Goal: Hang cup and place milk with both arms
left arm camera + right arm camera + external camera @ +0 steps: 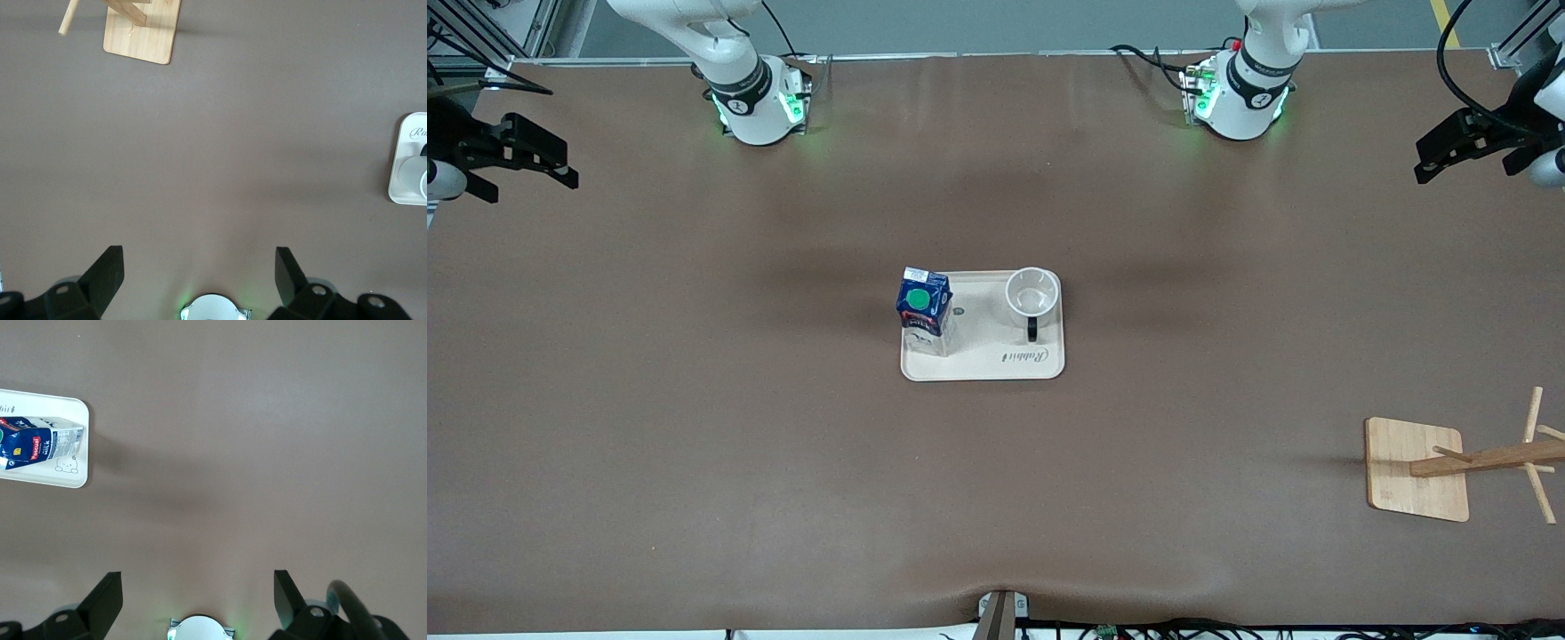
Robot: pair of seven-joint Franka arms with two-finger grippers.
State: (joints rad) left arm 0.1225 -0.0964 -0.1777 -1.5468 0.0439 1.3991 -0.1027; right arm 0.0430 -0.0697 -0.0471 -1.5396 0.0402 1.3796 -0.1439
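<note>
The milk (923, 307), a dark blue carton with a green cap, stands on a cream tray (996, 360) at the table's middle. The cup (1033, 293), white with a black handle turned toward the front camera, stands upright beside it on the tray, toward the left arm's end. My left gripper (1424, 160) is open and empty, up over the table's edge at the left arm's end. My right gripper (560, 164) is open and empty over the right arm's end. The right wrist view shows the milk (37, 443); the left wrist view shows the cup's edge (413, 179).
A wooden rack with pegs (1485, 460) on a square wooden base stands nearer the front camera at the left arm's end; it also shows in the left wrist view (137, 30). Brown table surface surrounds the tray.
</note>
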